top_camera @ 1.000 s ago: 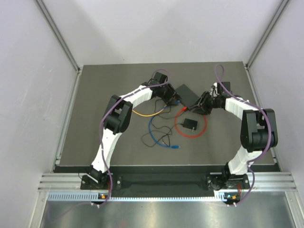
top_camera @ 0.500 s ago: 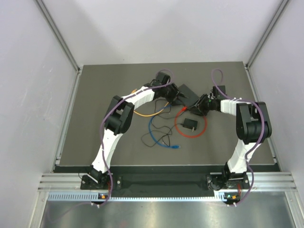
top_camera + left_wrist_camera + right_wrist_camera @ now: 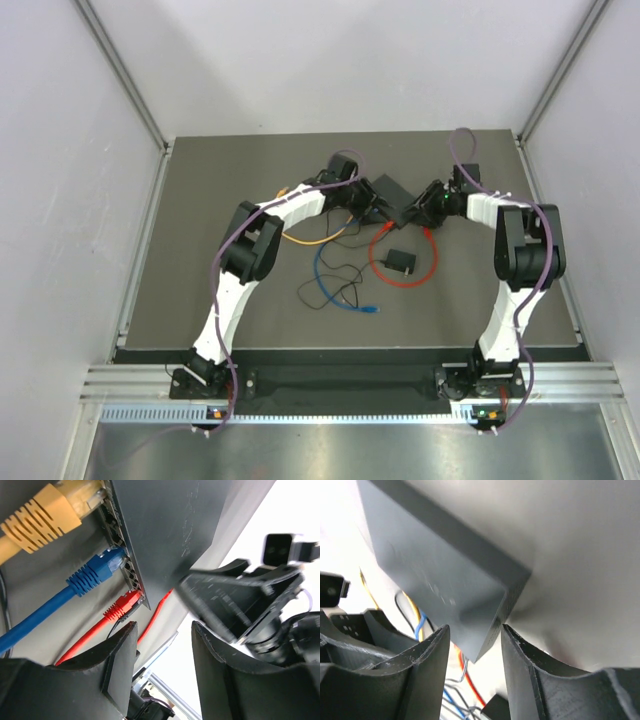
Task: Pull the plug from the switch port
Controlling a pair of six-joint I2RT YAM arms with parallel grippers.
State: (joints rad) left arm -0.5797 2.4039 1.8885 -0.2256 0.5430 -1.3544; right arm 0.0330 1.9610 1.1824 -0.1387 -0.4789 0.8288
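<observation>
The switch (image 3: 393,196) is a flat black box lying at the middle back of the table. Along its port edge in the left wrist view sit a yellow plug (image 3: 75,497), a blue plug (image 3: 107,562) and a red plug (image 3: 125,605), all seated in sockets. My left gripper (image 3: 162,630) is open just below the red plug, with nothing between its fingers. It hovers at the switch's left edge (image 3: 368,207). My right gripper (image 3: 474,632) is open astride the switch's near corner (image 3: 490,625), with gaps on both sides.
A small black power adapter (image 3: 400,262) lies inside a red cable loop (image 3: 432,262) in front of the switch. Blue cable (image 3: 330,290) and thin black wire coil toward the table's middle. A yellow cable (image 3: 305,240) runs left under my left arm.
My right arm swung toward the back and its jaws widened around the switch corner. My left gripper shifted slightly along the port edge, its opening unchanged.
</observation>
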